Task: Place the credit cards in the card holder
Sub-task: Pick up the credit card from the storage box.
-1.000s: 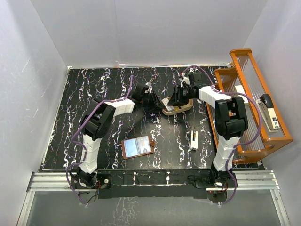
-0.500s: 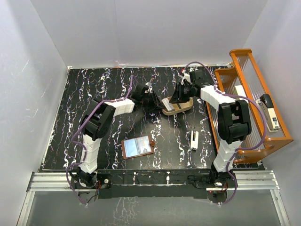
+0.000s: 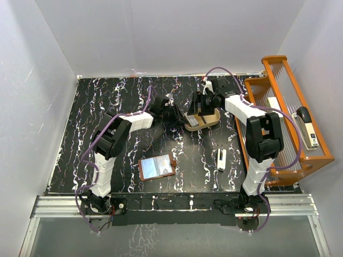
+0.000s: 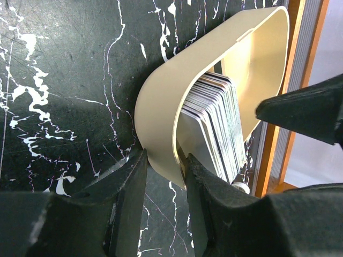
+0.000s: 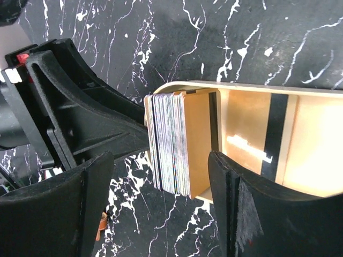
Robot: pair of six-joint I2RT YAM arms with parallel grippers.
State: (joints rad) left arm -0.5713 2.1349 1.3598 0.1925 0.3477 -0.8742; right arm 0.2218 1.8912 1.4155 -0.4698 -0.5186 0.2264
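Two sets meet at the tray (image 3: 202,121) at the worktop's (image 3: 107,101) back: my left fingers (image 3: 179,115) and right fingers (image 3: 197,105); the wallet (image 3: 157,167) lies open near the front. Left wrist: left fingers clamp the tray wall, cards (image 4: 214,123) stacked inside. Right wrist: right fingers stand apart over the stack.
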